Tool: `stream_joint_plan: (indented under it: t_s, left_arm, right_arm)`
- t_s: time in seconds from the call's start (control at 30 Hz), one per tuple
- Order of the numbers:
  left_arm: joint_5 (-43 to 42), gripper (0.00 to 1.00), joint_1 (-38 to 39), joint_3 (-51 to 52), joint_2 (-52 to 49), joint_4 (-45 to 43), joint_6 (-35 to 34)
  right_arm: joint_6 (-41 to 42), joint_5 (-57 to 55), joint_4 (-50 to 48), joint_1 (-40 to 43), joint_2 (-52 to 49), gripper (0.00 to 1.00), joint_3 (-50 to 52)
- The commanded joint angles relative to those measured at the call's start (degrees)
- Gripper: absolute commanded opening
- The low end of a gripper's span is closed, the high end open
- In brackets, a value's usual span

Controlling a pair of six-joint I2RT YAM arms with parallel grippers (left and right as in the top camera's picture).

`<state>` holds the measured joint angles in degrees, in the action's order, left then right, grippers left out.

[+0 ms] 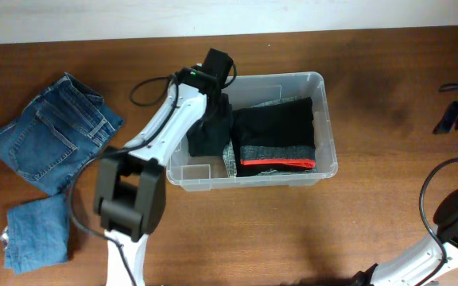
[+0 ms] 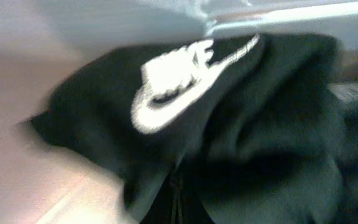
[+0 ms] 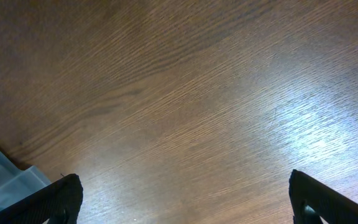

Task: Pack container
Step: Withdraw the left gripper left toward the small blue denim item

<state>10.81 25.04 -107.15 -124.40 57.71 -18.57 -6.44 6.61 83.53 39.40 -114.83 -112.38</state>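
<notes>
At the centre of the table (image 1: 388, 71) sits the container (image 1: 329, 143), its long side running from 9 to 3 o'clock. My left gripper (image 1: 213, 99) is clenched on a black top (image 2: 241, 124) with a white logo, hanging it over the container's 9 o'clock half. I judge it is held high by one bunch so the cloth can drop past the rim into the free space. The 3 o'clock half already holds a folded black garment (image 1: 277, 131) with a red band, laid flat, which leaves that room. Outside it, jeans (image 1: 54, 131) at 9 o'clock and a smaller denim piece (image 1: 36, 234) at 8 o'clock are not yet packed. My right gripper (image 3: 182, 193) stands released over bare wood, probably parked out of the way.
</notes>
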Motion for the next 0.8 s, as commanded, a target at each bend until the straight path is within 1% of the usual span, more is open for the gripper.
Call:
stream_joint_plan:
  t_s: [0.0,0.07,0.1,0.23,0.3,0.37,0.47,0.57,0.6,0.67,0.77]
  left_arm:
    - [1.3,0.01,-1.1,-2.5,13.1,3.5,0.0]
    - [1.2,0.01,-2.9,-2.5,18.8,7.4,-4.0]
    - [1.2,0.0,-4.0,-2.5,21.0,9.0,-4.9]
    - [1.0,0.02,-8.3,-2.5,26.8,15.9,-6.3]
    - [1.0,0.05,-10.2,-2.5,28.4,19.5,-6.3]
    - [1.0,0.08,-12.5,-2.5,29.2,22.5,-6.4]
    - [1.0,0.13,-16.6,-2.5,29.3,26.1,-10.2]
    - [1.0,0.15,-22.4,-1.7,29.3,29.6,-15.1]
    - [1.0,0.16,-24.6,-1.1,29.3,31.1,-18.2]
    - [1.0,0.19,-28.5,1.4,29.3,33.2,-22.0]
    - [1.1,0.21,-31.8,7.5,29.3,32.7,-22.9]
  right_arm:
    - [0.1,0.3,0.0,0.0,0.3,0.98,0.0]
    - [0.1,0.3,0.0,0.0,0.3,0.98,0.0]
    - [0.1,0.3,0.0,0.0,0.3,0.98,0.0]
    - [0.1,0.3,0.0,0.0,0.3,0.98,0.0]
    - [0.1,0.3,0.0,0.0,0.3,0.98,0.0]
    - [0.1,0.3,0.0,0.0,0.3,0.98,0.0]
    - [0.1,0.3,0.0,0.0,0.3,0.98,0.0]
    - [0.1,0.3,0.0,0.0,0.3,0.98,0.0]
    - [0.1,0.3,0.0,0.0,0.3,0.98,0.0]
    - [0.1,0.3,0.0,0.0,0.3,0.98,0.0]
    - [0.1,0.3,0.0,0.0,0.3,0.98,0.0]
